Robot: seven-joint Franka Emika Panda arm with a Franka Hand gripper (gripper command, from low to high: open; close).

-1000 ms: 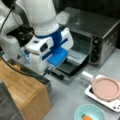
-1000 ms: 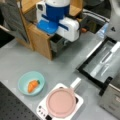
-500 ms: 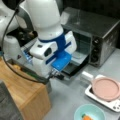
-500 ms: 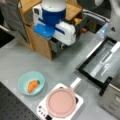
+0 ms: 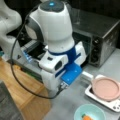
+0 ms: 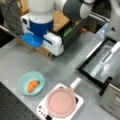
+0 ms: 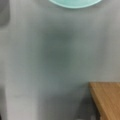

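In a front view the arm's white-and-blue wrist [image 5: 62,65] hangs over the wooden board's [image 5: 27,97] edge, beside the toaster oven [image 5: 100,37]; a pink pan [image 5: 106,88] sits near the table's right edge.

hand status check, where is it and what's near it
Hand's fingers not in view; arm low over grey table. Nearest: teal bowl with carrot, wooden board. Nothing between.

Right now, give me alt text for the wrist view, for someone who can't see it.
A bare grey table fills most of the frame. The rim of a teal bowl shows at the top edge, and a wooden board's corner sits at the bottom right. The hand does not show.
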